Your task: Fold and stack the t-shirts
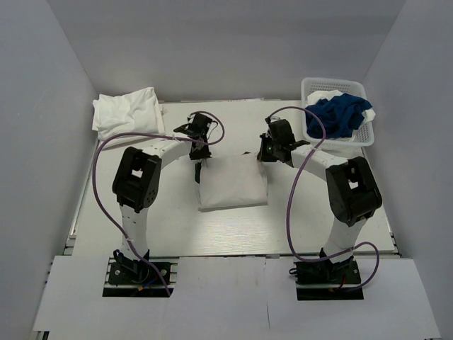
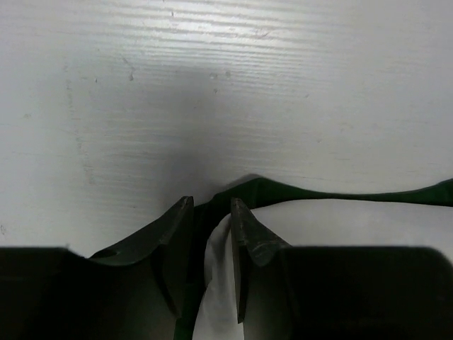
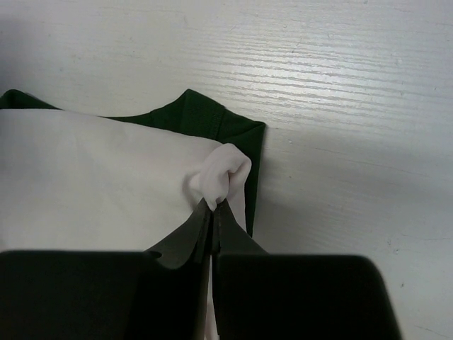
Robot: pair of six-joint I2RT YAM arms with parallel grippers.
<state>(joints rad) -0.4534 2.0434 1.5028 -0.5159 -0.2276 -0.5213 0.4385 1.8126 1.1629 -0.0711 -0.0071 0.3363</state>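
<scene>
A folded white t-shirt (image 1: 233,185) lies at the table's middle on top of a dark green t-shirt, whose edge shows in the right wrist view (image 3: 198,117) and the left wrist view (image 2: 283,191). My left gripper (image 1: 200,161) is at the white shirt's far left corner. Its jaws (image 2: 211,205) stand a little apart with white cloth (image 2: 219,283) and dark cloth bunched between them. My right gripper (image 1: 265,157) is at the far right corner, and in the right wrist view the gripper (image 3: 214,205) is shut tight on a pinch of the white shirt (image 3: 92,177).
A stack of folded white t-shirts (image 1: 127,113) sits at the back left. A white mesh basket (image 1: 311,88) at the back right holds a royal blue t-shirt (image 1: 340,113) and some white cloth. Grey walls close in the table on three sides.
</scene>
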